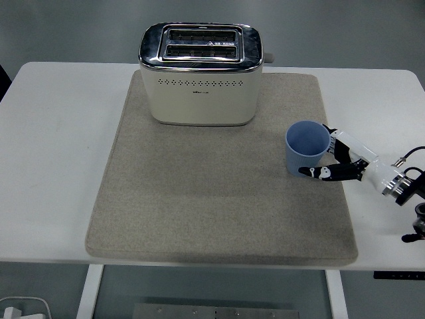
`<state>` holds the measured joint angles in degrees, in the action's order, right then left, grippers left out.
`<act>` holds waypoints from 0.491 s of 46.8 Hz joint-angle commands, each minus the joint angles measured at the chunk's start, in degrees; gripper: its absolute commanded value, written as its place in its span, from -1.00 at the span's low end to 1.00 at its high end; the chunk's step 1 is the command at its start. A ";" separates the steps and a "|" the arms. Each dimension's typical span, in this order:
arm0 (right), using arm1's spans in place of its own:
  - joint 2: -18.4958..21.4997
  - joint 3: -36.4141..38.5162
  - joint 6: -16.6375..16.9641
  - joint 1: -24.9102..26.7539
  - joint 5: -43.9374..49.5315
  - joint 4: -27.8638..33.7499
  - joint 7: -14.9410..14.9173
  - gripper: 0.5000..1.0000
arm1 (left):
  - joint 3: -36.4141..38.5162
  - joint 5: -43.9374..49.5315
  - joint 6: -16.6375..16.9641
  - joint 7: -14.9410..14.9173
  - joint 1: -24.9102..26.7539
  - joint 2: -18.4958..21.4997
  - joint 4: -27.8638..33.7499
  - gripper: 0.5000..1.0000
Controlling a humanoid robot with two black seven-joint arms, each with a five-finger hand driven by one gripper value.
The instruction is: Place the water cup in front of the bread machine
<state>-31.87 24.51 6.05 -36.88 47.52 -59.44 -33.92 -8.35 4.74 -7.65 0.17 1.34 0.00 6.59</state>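
Note:
A light blue water cup [305, 146] stands upright on the right side of the grey mat [199, 206], to the front right of the cream and chrome bread machine [202, 74]. My right hand [315, 151] reaches in from the right and wraps the cup: the thumb [317, 173] lies across its near side and the fingers [330, 133] curl behind its right side. The cup's base stays on the mat. The left arm does not show.
The bread machine stands at the back of the mat with two empty slots on top and a lever on its right end. The mat covers the middle of the white table [53, 166]. My right wrist with its cables [405, 189] lies over the table's right edge.

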 commanded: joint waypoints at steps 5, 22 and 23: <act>1.01 -0.16 -0.51 -0.91 0.02 0.90 1.83 0.61 | 0.00 0.00 0.00 0.00 -0.02 0.00 0.00 1.00; 2.95 -4.55 -3.05 -4.59 0.64 0.99 2.01 -1.00 | 0.00 0.00 0.00 0.00 -0.03 0.00 0.00 1.00; 2.95 -4.90 -3.14 -4.95 0.38 0.99 2.01 -1.00 | 0.00 0.00 0.00 0.00 -0.03 0.00 0.00 1.00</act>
<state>-28.92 20.83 3.47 -40.65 48.64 -58.45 -31.90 -8.35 4.74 -7.64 0.18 1.36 0.00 6.59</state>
